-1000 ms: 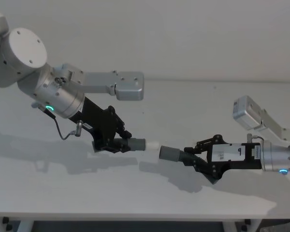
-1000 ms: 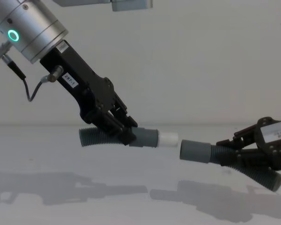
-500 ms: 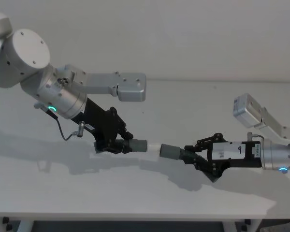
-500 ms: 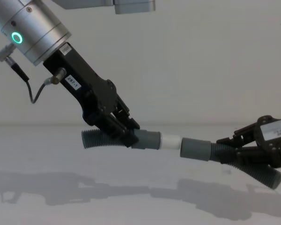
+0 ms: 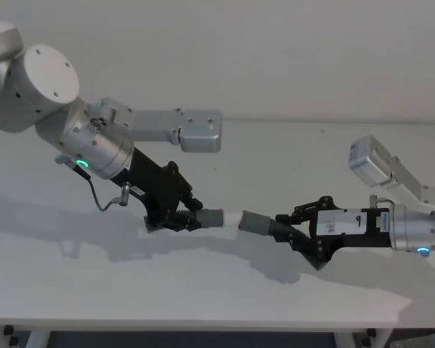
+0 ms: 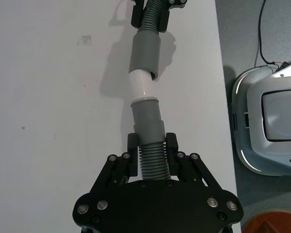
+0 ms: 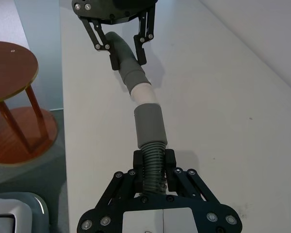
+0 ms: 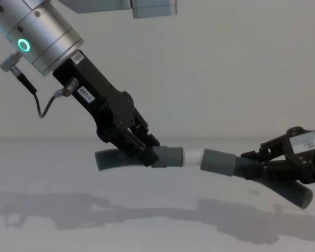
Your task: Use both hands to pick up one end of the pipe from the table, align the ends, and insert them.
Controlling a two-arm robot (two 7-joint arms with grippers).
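Table [image 5: 225,290]: pale, wide, both arms working above its middle, pipe pieces held off the surface with shadows below. Left gripper [image 8: 142,152] comes down at a slant from upper left, clamped on the ribbed hose of the left pipe piece [image 8: 115,159] just behind its cuff. Right gripper [image 5: 293,230] reaches in low from the right, clamped on the ribbed hose of the right pipe piece [image 8: 262,176] the same way. Left cuff [image 6: 146,114] carries the short white section [image 6: 141,83] at its tip. Right cuff [image 7: 149,124] is plain grey, mouth facing the white tip.

Step in hand looks like the insertion itself: the white tip sits at or just inside the mouth of the right cuff, most of the white showing. In the left wrist view the two cuffs sit slightly off axis, a small kink at the joint. Next move likely calls for straightening that angle, then pushing the two pieces together along one line until the white is covered.
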